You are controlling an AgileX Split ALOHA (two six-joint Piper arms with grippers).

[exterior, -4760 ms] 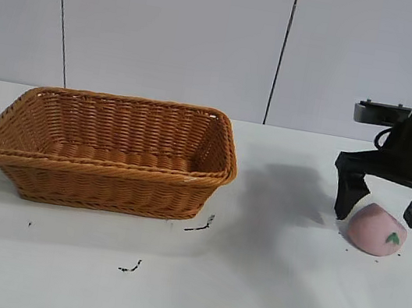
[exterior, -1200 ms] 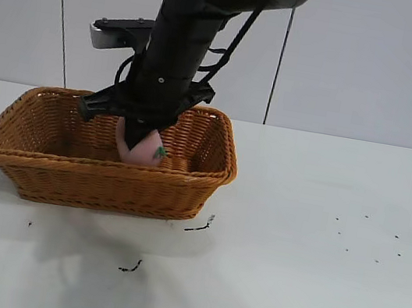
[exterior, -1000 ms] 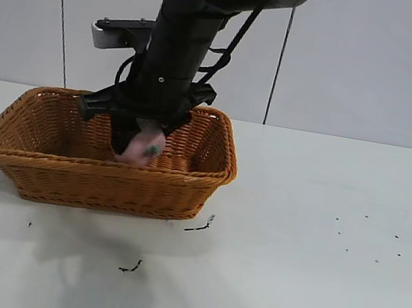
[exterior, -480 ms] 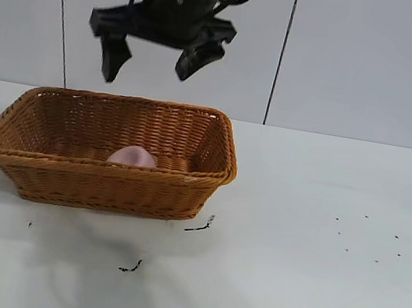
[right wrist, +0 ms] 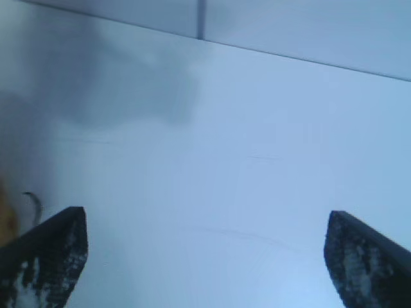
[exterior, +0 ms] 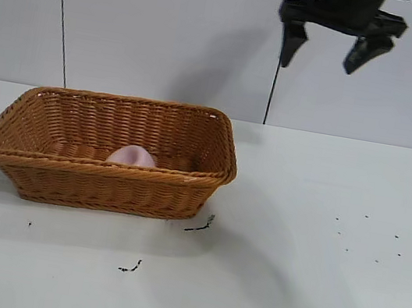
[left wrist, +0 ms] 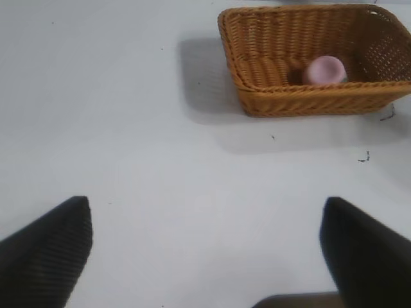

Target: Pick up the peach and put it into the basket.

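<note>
The pale pink peach (exterior: 132, 156) lies inside the orange-brown wicker basket (exterior: 38, 167) at the table's left, mostly hidden by the front wall. It also shows in the left wrist view (left wrist: 323, 68), inside the basket (left wrist: 302, 99). My right gripper (exterior: 337, 45) is open and empty, high above the table to the right of the basket, near the top of the view. In its own view its fingers (right wrist: 51, 253) stand wide apart over bare table. My left gripper (left wrist: 205, 212) is open and empty, away from the basket, and does not show in the exterior view.
The white table (exterior: 311, 282) carries small dark specks in front of the basket (exterior: 199, 226) and at the right (exterior: 366, 236). A grey panelled wall (exterior: 171, 30) stands behind.
The right gripper held the peach down in the basket, let it go, rose, and has now swung high to the right. The peach stays in the basket.
</note>
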